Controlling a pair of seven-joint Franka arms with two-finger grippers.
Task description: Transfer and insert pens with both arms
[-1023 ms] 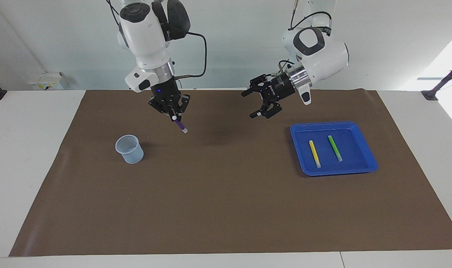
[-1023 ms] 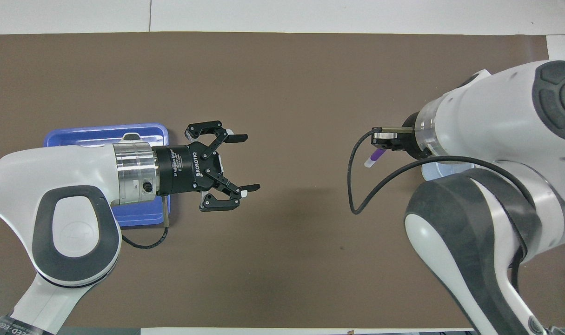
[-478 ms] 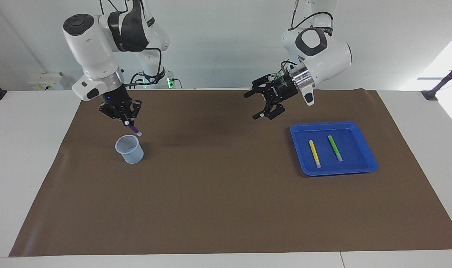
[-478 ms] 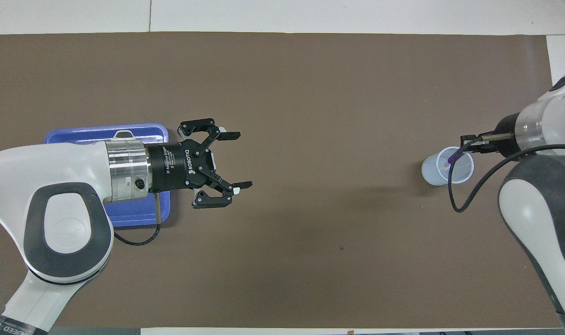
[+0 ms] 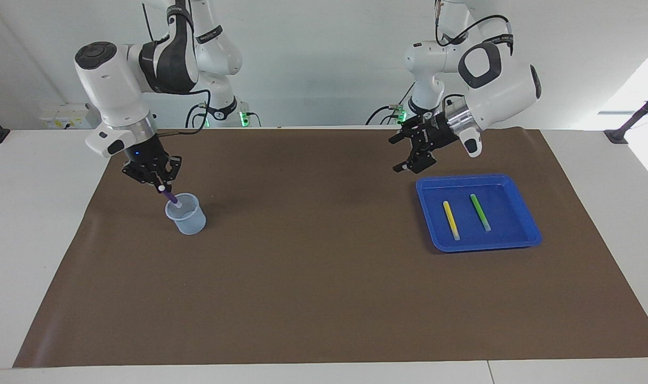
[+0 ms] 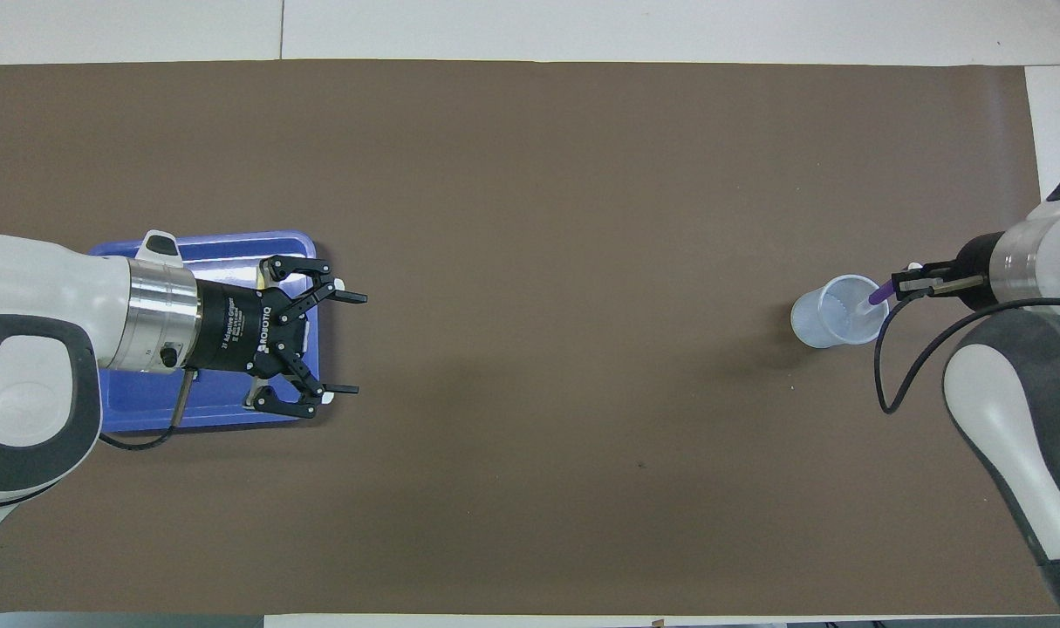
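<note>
My right gripper is shut on the purple pen. It holds the pen tilted, with its pale cap end down inside the rim of the pale blue mesh cup. The yellow pen and the green pen lie side by side in the blue tray. My left gripper is open and empty, in the air over the edge of the tray nearest the cup. In the overhead view the left arm hides both pens in the tray.
A brown mat covers the table. The white bases of my two arms, with green lights, stand at the table's edge.
My right gripper has carried the purple pen from over the middle of the mat to the cup and lowered its tip into it. My left gripper has drawn back toward the tray, still open.
</note>
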